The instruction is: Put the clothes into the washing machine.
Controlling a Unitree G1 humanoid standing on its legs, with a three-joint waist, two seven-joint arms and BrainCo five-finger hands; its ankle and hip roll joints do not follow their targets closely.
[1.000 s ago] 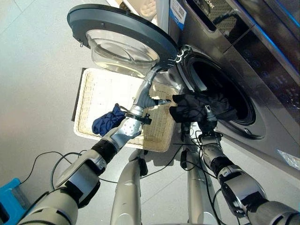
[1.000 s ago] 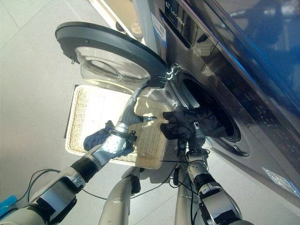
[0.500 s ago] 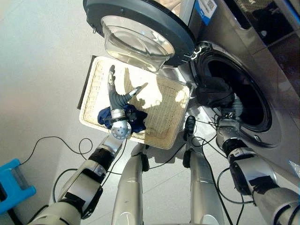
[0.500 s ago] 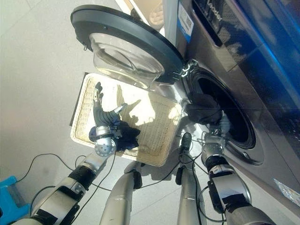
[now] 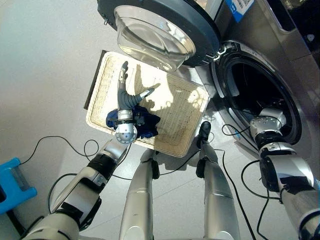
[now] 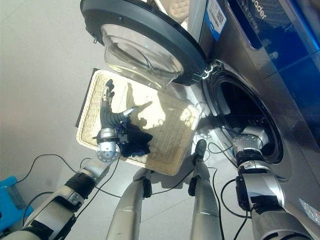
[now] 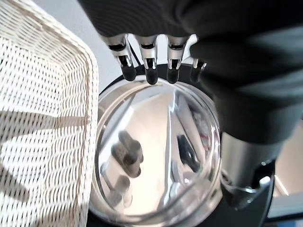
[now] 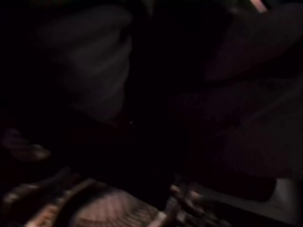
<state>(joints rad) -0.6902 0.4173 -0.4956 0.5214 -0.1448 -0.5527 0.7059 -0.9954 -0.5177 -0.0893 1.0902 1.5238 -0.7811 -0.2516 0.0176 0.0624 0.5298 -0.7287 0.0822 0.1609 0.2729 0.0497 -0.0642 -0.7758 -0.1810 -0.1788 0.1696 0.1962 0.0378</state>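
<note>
A dark blue garment [image 5: 148, 126] lies at the near side of the cream wicker basket [image 5: 176, 114] on the floor. My left hand [image 5: 123, 95] is held up just above it, open, with straight fingers [image 7: 147, 66] pointing at the door's glass bowl [image 7: 156, 156]. The grey washing machine's drum opening [image 5: 252, 92] is dark. My right forearm [image 5: 268, 125] reaches over its rim and the hand is hidden inside. Dim folds of dark cloth [image 8: 94, 61] show in the right wrist view.
The washer's round door [image 5: 160, 22] swings open over the basket's far edge. A blue box [image 5: 15, 186] stands on the grey floor at the lower left. The machine's front panel [image 6: 250, 35] rises at the right.
The black garment that hung at the drum's mouth has gone inside with my right hand. My left hand stays raised over the blue garment. The camera has shifted.
</note>
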